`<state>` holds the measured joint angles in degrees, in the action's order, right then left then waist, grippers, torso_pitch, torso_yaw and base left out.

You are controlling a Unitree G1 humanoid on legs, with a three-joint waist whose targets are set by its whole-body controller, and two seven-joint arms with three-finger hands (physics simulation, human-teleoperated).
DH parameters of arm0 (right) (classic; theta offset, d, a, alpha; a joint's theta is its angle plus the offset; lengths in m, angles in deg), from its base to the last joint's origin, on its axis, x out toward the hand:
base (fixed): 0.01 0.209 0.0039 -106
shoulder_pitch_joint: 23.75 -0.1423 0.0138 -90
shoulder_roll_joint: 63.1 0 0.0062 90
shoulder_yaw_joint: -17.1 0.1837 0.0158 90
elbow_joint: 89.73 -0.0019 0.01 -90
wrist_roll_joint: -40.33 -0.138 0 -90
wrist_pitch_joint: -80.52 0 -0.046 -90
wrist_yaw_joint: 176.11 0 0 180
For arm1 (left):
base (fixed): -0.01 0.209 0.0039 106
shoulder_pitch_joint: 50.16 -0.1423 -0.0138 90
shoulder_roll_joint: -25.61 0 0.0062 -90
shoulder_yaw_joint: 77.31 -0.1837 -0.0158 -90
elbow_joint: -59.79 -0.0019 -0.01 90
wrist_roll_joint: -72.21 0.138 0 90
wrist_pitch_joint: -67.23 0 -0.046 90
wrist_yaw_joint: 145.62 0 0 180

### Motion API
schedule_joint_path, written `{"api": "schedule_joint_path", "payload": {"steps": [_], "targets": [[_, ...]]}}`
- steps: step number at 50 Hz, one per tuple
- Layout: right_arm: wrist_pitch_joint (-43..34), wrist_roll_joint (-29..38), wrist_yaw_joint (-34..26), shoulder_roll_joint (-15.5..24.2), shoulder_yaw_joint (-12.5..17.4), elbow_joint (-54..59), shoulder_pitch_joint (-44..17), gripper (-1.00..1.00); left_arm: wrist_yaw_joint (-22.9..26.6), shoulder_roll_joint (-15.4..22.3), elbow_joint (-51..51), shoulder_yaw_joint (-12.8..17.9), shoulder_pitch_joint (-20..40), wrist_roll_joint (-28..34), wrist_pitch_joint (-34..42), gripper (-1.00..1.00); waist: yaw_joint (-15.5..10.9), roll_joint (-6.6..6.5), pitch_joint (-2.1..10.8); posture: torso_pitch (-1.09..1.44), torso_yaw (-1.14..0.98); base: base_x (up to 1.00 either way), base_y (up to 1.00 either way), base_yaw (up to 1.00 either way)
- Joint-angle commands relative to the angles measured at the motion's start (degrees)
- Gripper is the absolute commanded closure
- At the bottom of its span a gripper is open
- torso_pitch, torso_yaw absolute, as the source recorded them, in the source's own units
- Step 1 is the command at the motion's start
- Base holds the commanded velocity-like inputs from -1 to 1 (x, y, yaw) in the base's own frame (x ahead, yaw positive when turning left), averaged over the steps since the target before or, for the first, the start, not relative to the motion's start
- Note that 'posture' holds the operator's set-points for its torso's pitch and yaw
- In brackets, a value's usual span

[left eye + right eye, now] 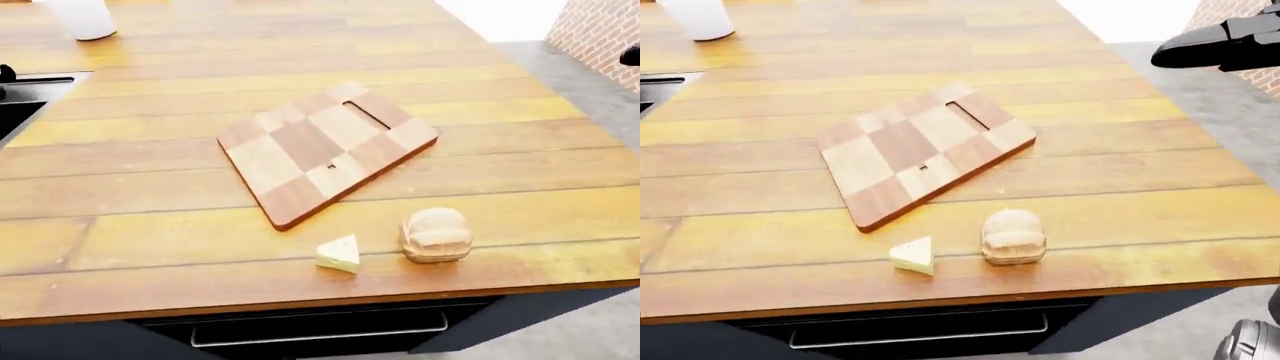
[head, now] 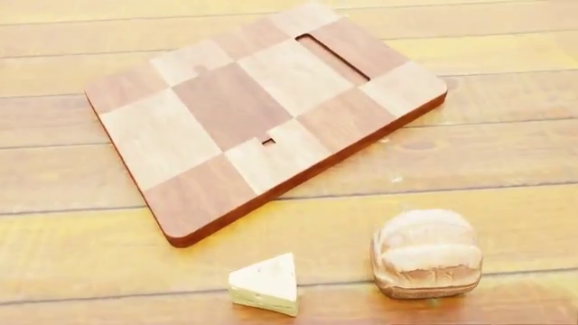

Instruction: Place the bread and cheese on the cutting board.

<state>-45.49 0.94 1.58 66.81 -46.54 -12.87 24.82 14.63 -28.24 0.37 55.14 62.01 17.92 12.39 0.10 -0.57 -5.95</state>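
The wooden counter (image 1: 150, 187) carried the checkered cutting board (image 2: 262, 112), bare, with the bread (image 2: 426, 254) and smaller cheese (image 2: 266, 283) just below it near the counter edge, so 0 of 2 were placed; the right hand (image 1: 1220, 45) hung well off, finger state unclear, the left unseen

Wooden counter (image 1: 150, 187), brick wall (image 1: 600, 34)
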Motion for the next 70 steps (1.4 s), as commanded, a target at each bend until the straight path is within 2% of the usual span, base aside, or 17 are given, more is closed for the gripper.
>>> {"api": "schedule_joint_path", "payload": {"steps": [1,3,7,13,18,21,24,28,35,40,46,52,58,59,62,66,70], "targets": [[1.61,0.84,0.07,1.93,1.19,-1.06,-2.43,-1.0,0.41,1.58,1.29,0.62,1.24,1.76,-2.21,-1.0,0.02,-0.05,2.23,0.0,0.0,0.0,0.0,0.0],[1.05,1.35,0.04,2.53,0.55,-0.13,-3.82,-1.0,1.46,1.48,1.54,0.22,1.17,3.34,-2.69,-1.0,-0.1,-0.02,2.0,0.0,0.0,0.0,0.0,0.0],[-0.39,1.55,-0.58,3.3,0.05,0.63,-5.29,-1.0,2.77,1.91,1.42,1.36,1.04,3.72,-1.92,-1.0,-0.23,0.68,2.5,0.0,0.0,0.0,0.0,0.0],[-1.77,3.18,-3.68,5.02,-1.66,0.86,-7.57,-1.0,2.14,1.97,1.51,2.88,1.02,0.67,-1.3,-1.0,0.0,0.61,2.32,0.0,0.0,0.0,0.0,0.0],[-4.57,5.81,-7.61,7.47,-5.62,4.72,-15.0,-1.0,2.21,2.1,1.31,3.97,-0.13,-0.36,-2.05,-1.0,0.21,0.83,2.54,0.0,0.0,0.0,0.0,0.0],[-6.19,9.3,-12.01,8.1,-9.2,6.67,-20.19,-1.0,1.59,2.03,0.83,4.65,-0.6,-1.43,-1.98,-1.0,0.18,0.79,2.36,0.0,0.0,0.0,0.0,0.0],[-6.92,17.26,-19.96,9.38,-13.47,7.53,-25.39,-1.0,0.9,2.33,0.31,4.36,-0.61,-1.7,-2.34,-1.0,0.05,0.71,1.99,0.0,0.0,0.0,0.0,0.0],[-12.2,24.22,-28.82,8.61,-12.84,5.95,-27.33,-1.0,0.23,3.02,0.06,4.07,-0.19,-2.34,-2.44,-1.0,-0.15,0.74,1.51,0.0,0.0,0.0,0.0,0.0],[-14.29,31.66,-41.06,7.72,-10.25,-1.87,-21.71,-1.0,-0.52,4.07,-0.48,3.75,0.13,-3.02,-2.77,-1.0,-0.15,0.98,1.14,0.0,0.0,0.0,0.0,0.0],[-20.77,30.74,-47.13,8.23,-6.26,-12.06,-15.72,-1.0,-0.42,3.81,-0.07,4.67,-0.77,-3.28,-2.7,-1.0,-0.01,0.62,1.16,0.0,0.0,0.0,0.0,0.0],[-25.97,27.96,-49.27,7.71,-2.05,-20.96,-8.11,-1.0,-0.41,3.5,0.05,4.32,-0.82,-3.13,-2.9,-1.0,0.32,0.19,1.15,0.0,0.0,0.0,0.0,0.0],[-26.96,27.37,-49.37,5.68,1.43,-27.28,0.33,-1.0,-0.23,3.21,0.29,4.6,-1.16,-2.97,-2.84,-1.0,0.53,0.19,1.47,0.0,0.0,0.0,0.0,0.0],[-27.15,28.7,-49.68,3.95,1.25,-30.17,3.69,-1.0,-0.61,3.38,0.37,4.3,-0.78,-3.22,-2.7,-1.0,0.32,0.63,2.05,0.0,0.0,0.0,0.0,0.0],[-27.94,28.56,-50.05,4.96,0.32,-29.33,1.81,-1.0,-0.75,3.59,0.26,4.2,-0.54,-3.39,-2.66,-1.0,0.29,0.72,2.11,0.0,0.0,0.0,0.0,0.0],[-25.95,32.09,-50.3,3.54,-0.44,-30.51,4.71,-1.0,-0.85,3.85,0.05,4.14,-0.42,-3.54,-2.8,-1.0,0.01,1.06,2.19,0.0,0.0,0.0,0.0,0.0],[-24.67,35.86,-52.92,3.85,-2.37,-29.77,3.77,-1.0,-1.1,4.28,-0.13,4.07,-0.19,-3.91,-2.84,-1.0,-0.21,1.47,2.36,0.0,0.0,0.0,0.0,0.0],[-22.27,42.4,-55.71,0.94,-2.59,-32.72,7.88,-1.0,-1.31,4.11,0.14,3.75,-0.26,-3.97,-3.02,-1.0,-0.43,1.67,2.42,0.0,0.0,0.0,0.0,0.0]]}}
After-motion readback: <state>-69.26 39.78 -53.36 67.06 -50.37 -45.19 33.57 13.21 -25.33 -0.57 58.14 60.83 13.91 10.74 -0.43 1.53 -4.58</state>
